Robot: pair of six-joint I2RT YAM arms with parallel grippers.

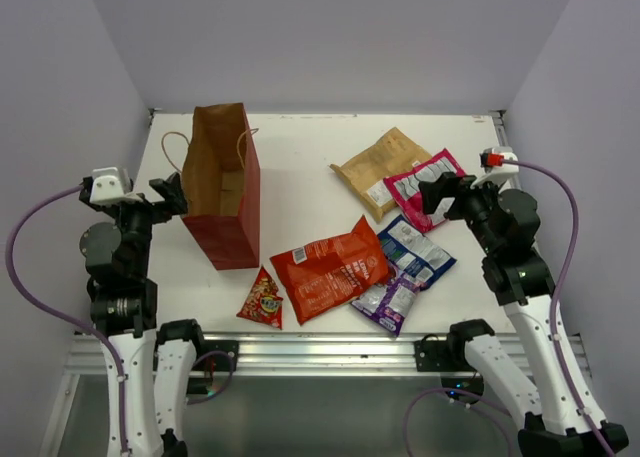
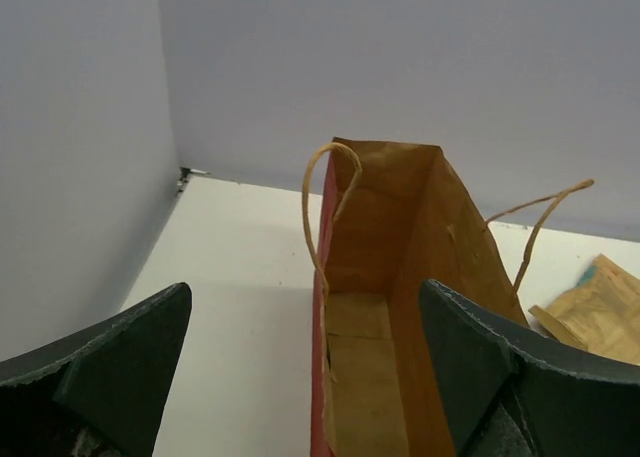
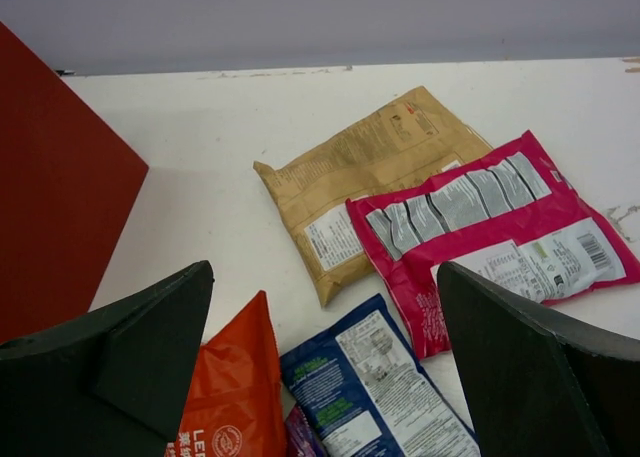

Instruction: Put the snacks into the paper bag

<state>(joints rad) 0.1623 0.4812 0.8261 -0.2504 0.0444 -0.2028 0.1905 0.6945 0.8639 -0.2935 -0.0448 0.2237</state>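
Observation:
The red paper bag [image 1: 228,192] stands upright at the left, its brown inside empty in the left wrist view [image 2: 375,377]. My left gripper [image 1: 172,195] is open at the bag's left rim, its jaws clear of the bag. Six snacks lie on the table: the orange-red packet [image 1: 330,267], small red triangular one [image 1: 262,299], tan-brown [image 1: 378,169], pink-magenta [image 1: 425,185], blue-white [image 1: 415,249], purple-silver [image 1: 388,302]. My right gripper [image 1: 432,195] is open and empty above the pink packet [image 3: 490,227] and blue packet [image 3: 375,392].
The white table [image 1: 300,152] is closed in by grey walls at the back and both sides. An aluminium rail [image 1: 320,352] runs along the near edge between the arm bases.

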